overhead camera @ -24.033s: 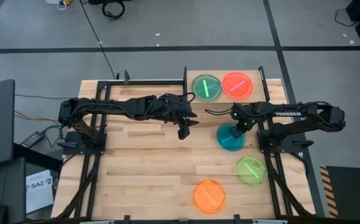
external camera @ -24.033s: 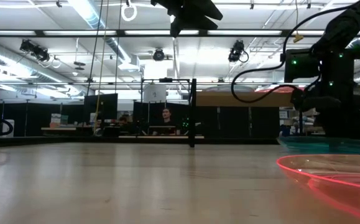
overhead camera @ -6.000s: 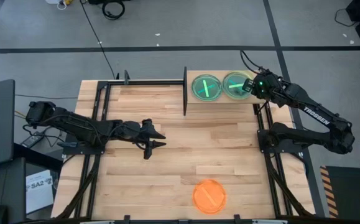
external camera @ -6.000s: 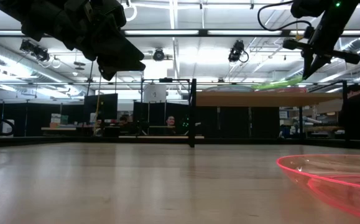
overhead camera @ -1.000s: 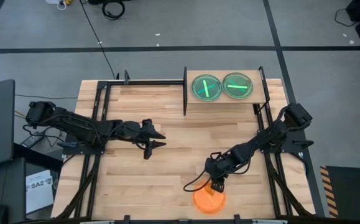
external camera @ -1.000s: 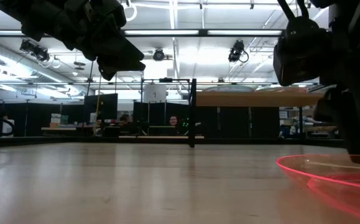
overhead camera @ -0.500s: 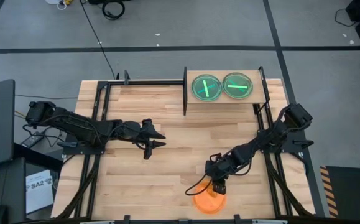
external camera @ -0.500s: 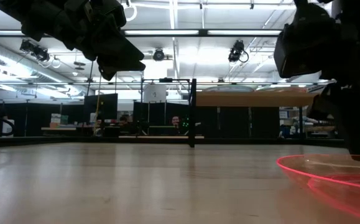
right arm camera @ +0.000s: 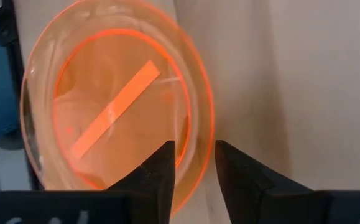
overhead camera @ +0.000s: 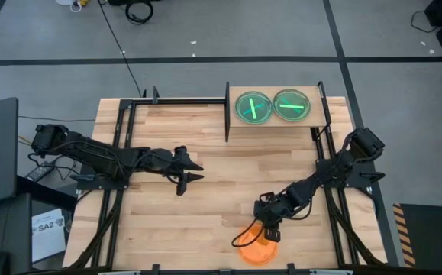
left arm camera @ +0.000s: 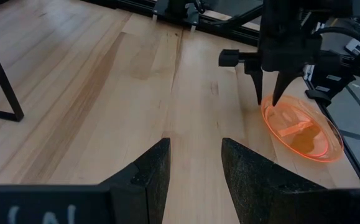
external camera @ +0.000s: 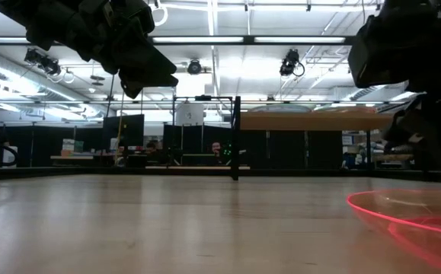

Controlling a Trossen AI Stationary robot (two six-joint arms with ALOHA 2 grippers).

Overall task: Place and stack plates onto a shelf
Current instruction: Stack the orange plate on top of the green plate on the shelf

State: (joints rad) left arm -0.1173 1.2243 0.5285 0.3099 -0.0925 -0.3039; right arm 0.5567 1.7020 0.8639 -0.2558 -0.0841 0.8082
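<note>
near the table's front edge, the right gripper (overhead camera: 269, 231) has dropped over the orange plate (overhead camera: 256, 249), fingers narrowing astride its rim but not yet clamped. two stacks wait on the shelf (overhead camera: 324, 118); the left gripper (overhead camera: 184, 167) idles open mid-table.

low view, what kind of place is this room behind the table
Probably a robotics lab or workshop: rows of strip lights on an open ceiling with exposed ducts, long workbenches at the back, and a person seated among them.
</note>
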